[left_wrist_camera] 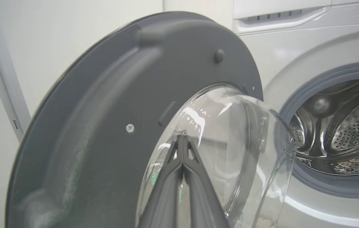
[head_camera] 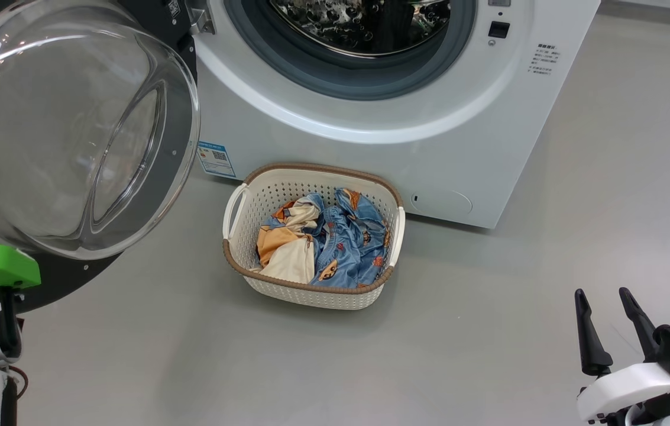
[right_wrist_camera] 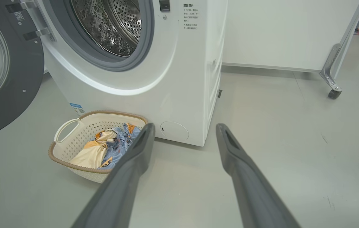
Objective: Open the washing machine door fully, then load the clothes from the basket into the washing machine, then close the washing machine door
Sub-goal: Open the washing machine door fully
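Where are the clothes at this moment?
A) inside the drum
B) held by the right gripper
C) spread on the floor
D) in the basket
D: the clothes lie bundled in the basket, which stands on the floor in front of the washing machine.

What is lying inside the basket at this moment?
Inside the basket lie the clothes: blue printed garments and an orange and cream piece. The basket's floor under them is covered.

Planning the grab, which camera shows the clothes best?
Head view: it looks down into the basket, clothes unobstructed. The right wrist view sees them obliquely, partly behind its finger. The left wrist view faces the washing machine door.
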Tool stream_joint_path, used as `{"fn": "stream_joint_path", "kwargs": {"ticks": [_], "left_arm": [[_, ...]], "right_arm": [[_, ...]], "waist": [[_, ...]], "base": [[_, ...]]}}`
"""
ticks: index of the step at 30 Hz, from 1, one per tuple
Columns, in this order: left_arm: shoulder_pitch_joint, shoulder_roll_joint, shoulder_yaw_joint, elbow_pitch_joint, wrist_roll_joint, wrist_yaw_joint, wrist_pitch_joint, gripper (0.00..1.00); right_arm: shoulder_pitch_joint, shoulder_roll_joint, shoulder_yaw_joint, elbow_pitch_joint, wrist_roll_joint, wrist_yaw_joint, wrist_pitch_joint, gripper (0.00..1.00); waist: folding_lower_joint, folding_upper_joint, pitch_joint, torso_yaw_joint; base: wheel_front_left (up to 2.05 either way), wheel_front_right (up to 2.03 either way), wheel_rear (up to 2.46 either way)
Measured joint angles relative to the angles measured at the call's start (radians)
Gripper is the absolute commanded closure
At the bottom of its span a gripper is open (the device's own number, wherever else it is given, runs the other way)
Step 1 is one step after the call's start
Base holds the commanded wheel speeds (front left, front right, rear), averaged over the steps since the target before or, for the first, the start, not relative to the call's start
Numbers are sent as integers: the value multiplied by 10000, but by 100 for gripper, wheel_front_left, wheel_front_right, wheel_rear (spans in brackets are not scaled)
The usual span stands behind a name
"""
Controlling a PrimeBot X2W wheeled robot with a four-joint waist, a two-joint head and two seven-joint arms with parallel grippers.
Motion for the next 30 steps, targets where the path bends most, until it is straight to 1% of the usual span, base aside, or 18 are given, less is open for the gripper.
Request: {"fn": "stream_joint_path", "kwargs": {"ticks": [4, 9, 10, 11, 12, 13, 20, 21, 28, 30], "left_arm": [[253, -207, -115, -476, 224, -267, -2, 100], [630, -527, -617, -988, 435, -648, 0, 100], [704, -573, -694, -1143, 508, -702, 0, 98], [764, -627, -752, -1279, 537, -740, 0, 71], [823, -665, -861, -1394, 560, -790, 0, 46], [891, -719, -961, -1484, 604, -805, 0, 0], [1708, -1204, -1430, -1570, 648, -907, 0, 0], [1794, -1225, -1519, -1590, 704, -974, 0, 0], [2492, -1273, -1732, -1576, 1043, -986, 0, 0], [2726, -1281, -1764, -1536, 1041, -1058, 0, 0]], "right_arm": [[12, 82, 31, 25, 59, 2, 0, 0], [36, 263, 58, 63, 178, 12, 0, 0], [40, 259, 65, 69, 178, 12, 0, 0], [45, 259, 73, 81, 176, 12, 0, 0], [55, 261, 86, 84, 176, 12, 0, 0], [63, 263, 100, 86, 176, 13, 0, 0], [208, 311, 88, 82, 178, 13, 0, 0], [208, 311, 88, 82, 176, 13, 0, 0], [210, 401, 69, -98, 178, 17, 0, 0], [211, 418, 102, -136, 174, 84, 0, 0]], "waist": [[0, 0, -164, -101], [0, 0, -359, -300], [0, 0, -392, -349], [0, 0, -424, -401], [0, 0, -456, -453], [0, 0, -488, -505], [0, 0, -714, -885], [0, 0, -745, -938], [0, 0, -984, -1349], [0, 0, -1055, -1481]], "base": [[0, 0, 0], [0, 0, 0], [0, 0, 0], [0, 0, 0], [0, 0, 0], [0, 0, 0], [0, 0, 0], [0, 0, 0], [0, 0, 0], [0, 0, 0]]}}
